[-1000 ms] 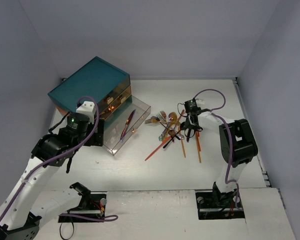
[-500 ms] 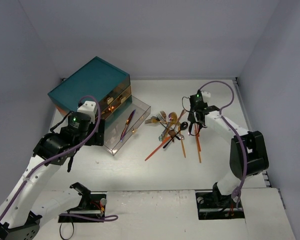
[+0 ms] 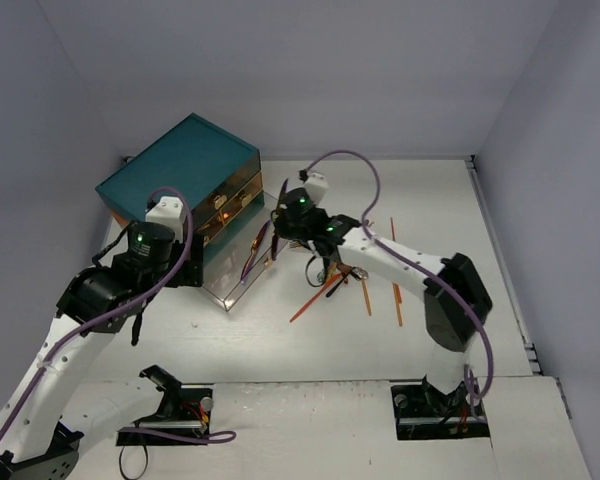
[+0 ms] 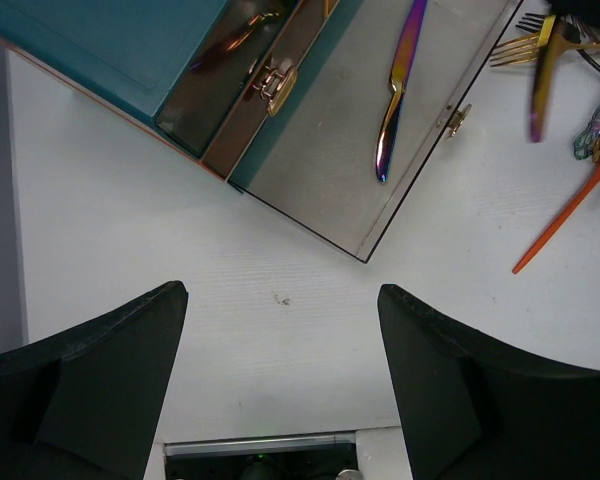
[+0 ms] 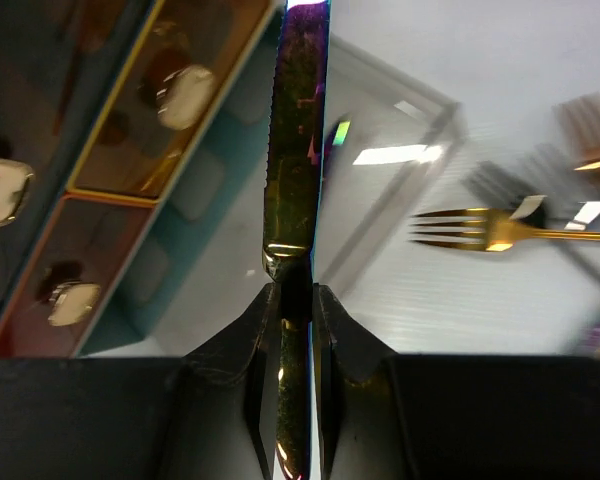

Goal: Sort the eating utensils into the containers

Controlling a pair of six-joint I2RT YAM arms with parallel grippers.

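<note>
My left gripper (image 4: pixel 280 295) hangs wide open with nothing in it, at seven o'clock of the teal chest (image 3: pixel 175 165). A clear drawer (image 4: pixel 320 150) stands pulled out toward four o'clock, with one knife (image 4: pixel 395 85) lying inside it. Over that drawer, my right gripper (image 5: pixel 293 300) is clamped tight on a second knife (image 5: pixel 295 150). The other utensils (image 3: pixel 345 262) lie heaped on the table (image 3: pixel 280 340) at its four o'clock.

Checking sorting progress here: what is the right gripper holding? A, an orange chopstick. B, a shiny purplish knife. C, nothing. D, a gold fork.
B: the right wrist view shows the right gripper shut on a knife with a purplish sheen, its serrated blade pointing away from the camera.
</note>
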